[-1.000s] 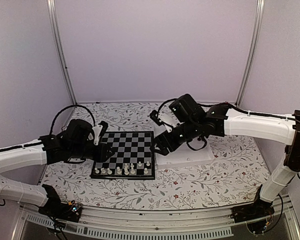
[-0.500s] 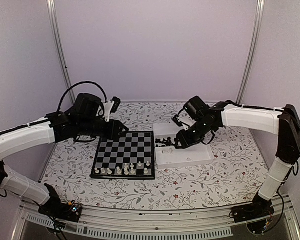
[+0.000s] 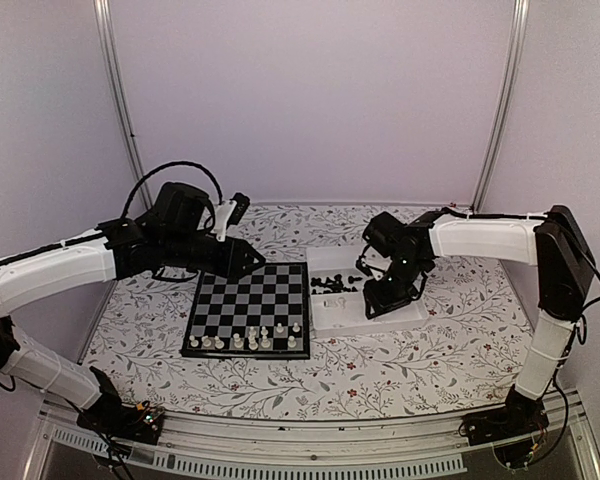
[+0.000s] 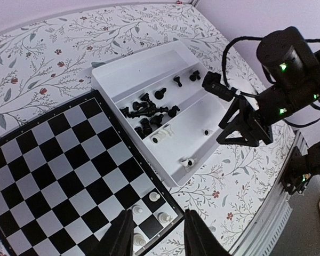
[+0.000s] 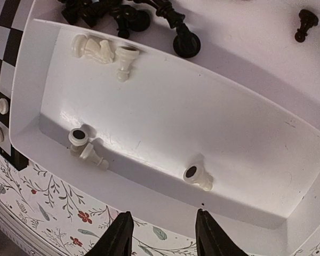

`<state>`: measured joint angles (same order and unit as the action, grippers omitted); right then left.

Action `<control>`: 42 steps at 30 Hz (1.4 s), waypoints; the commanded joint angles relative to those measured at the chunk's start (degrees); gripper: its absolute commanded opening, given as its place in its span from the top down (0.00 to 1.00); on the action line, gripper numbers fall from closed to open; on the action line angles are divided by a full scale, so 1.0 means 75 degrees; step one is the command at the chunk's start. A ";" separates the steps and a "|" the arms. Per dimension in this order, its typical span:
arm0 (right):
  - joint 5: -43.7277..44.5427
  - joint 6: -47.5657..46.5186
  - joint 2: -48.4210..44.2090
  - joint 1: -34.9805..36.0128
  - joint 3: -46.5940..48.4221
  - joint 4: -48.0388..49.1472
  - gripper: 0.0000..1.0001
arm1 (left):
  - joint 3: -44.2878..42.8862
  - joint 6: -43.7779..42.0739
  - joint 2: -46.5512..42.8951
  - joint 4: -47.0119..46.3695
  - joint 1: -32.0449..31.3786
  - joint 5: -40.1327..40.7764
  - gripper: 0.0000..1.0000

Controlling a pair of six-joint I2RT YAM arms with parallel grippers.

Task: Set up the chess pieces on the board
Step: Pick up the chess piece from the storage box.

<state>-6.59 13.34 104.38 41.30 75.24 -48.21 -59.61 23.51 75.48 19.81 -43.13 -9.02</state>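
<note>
You see the right gripper (image 3: pixel 382 298) gone from the board (image 3: pixel 242 296) edge, now over the tray (image 3: pixel 416 312), jaws half apart, empty; the left gripper (image 3: pixel 248 262) has lifted to the board's far edge, jaws narrow, empty; white chess pieces (image 3: pixel 250 340) occupy the near rows; far rows lie free.

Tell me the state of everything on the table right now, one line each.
board: flat, far rows bare.
white pieces on the board: upright, near rows only.
white pieces in the tray: five, lying on their sides, near compartment.
black pieces: loose in the middle compartment.
tray: pieces in the middle and near compartments.
left gripper: open, empty, above the board's far edge.
right gripper: open, empty, above the tray.
</note>
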 commanded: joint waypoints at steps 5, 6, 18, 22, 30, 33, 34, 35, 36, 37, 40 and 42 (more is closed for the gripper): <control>-0.0050 0.0394 0.0798 -0.0010 0.0119 -0.0190 0.57 | 0.0084 -0.0029 0.0060 0.0007 -0.0049 -0.0180 0.65; 0.0007 0.0391 0.0845 -0.0010 0.0160 -0.0199 0.57 | 0.0085 -0.0024 0.0071 0.0011 -0.0049 -0.0187 0.65; 0.0138 0.0080 0.1635 -0.0017 0.0916 -0.0402 0.82 | 0.0178 0.0053 0.0075 -0.0013 -0.0049 -0.0142 0.65; 0.0157 0.0055 0.1629 0.0000 0.0994 -0.0489 0.84 | 0.0239 0.0056 0.0028 -0.0008 -0.0049 -0.0101 0.65; 0.0263 -0.0248 0.1574 0.0178 0.1118 -0.0551 0.92 | 0.0249 0.0078 0.0080 -0.0087 -0.0049 -0.0187 0.65; 0.0596 -0.0479 0.1342 0.0504 0.1318 -0.0606 0.93 | 0.0124 0.0072 0.0144 -0.0090 -0.0039 -0.0214 0.65; 0.0691 -0.0571 0.1262 0.0621 0.1355 -0.0594 0.93 | 0.0077 0.0066 0.0194 -0.0092 -0.0038 -0.0251 0.64; 0.0810 -0.0660 0.1132 0.0731 0.1358 -0.0573 0.94 | 0.0024 0.0071 0.0250 -0.0098 -0.0032 -0.0299 0.64; 0.1088 -0.0765 0.1060 0.0850 0.1352 -0.0558 0.95 | -0.0063 0.0076 0.0329 -0.0102 -0.0018 -0.0358 0.64; 0.1182 -0.0853 0.0975 0.0922 0.1322 -0.0523 0.96 | -0.0128 0.0093 0.0422 -0.0104 -0.0006 -0.0442 0.64; 0.1351 -0.1107 0.0753 0.1048 0.1211 -0.0359 0.97 | -0.0348 0.0244 0.0691 -0.0119 0.0068 -0.0779 0.64; 0.1414 -0.1266 0.0584 0.1095 0.1163 -0.0213 0.98 | -0.0435 0.0464 0.0872 -0.0222 0.0183 -0.1119 0.64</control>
<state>0.60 7.38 113.30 48.93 84.03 -51.79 -60.40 24.58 79.90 19.57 -42.87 -12.69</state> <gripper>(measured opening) 0.035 0.356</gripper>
